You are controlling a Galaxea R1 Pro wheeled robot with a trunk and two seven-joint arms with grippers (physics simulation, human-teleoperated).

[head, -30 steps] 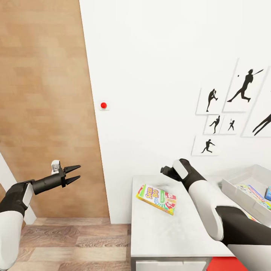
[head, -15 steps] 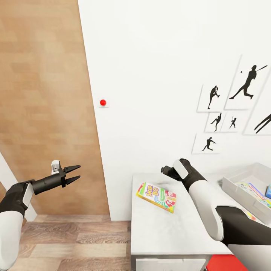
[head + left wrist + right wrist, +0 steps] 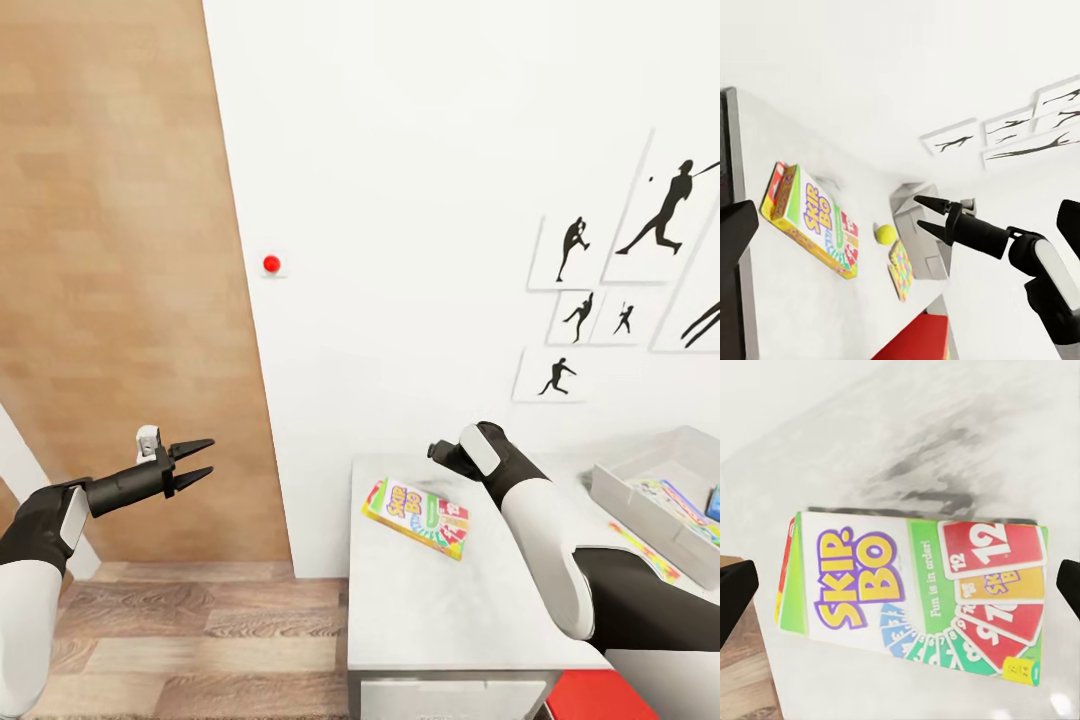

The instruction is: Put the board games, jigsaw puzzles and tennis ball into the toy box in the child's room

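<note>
A Skip-Bo board game (image 3: 418,517) lies flat on the left part of the white table (image 3: 450,620). My right gripper (image 3: 920,212) hangs open just above the game; the right wrist view looks straight down on the game (image 3: 915,592) between the dark fingers (image 3: 735,596). The grey toy box (image 3: 620,497) stands at the table's right and holds flat colourful boxes (image 3: 680,505). Beside the toy box (image 3: 916,217) lie the tennis ball (image 3: 885,234) and a jigsaw puzzle (image 3: 900,268). My left gripper (image 3: 200,457) is open and empty, held over the floor left of the table.
A white wall with black baseball silhouettes (image 3: 575,250) and a red dot (image 3: 271,263) rises behind the table. A wood panel (image 3: 120,250) and wood-plank floor (image 3: 180,630) lie to the left. Something red (image 3: 590,695) shows below the table's front edge.
The whole picture has shifted a little, the wall pictures sliding up and right, so the camera has moved. Both arms hold their poses and the board game lies where it was.
</note>
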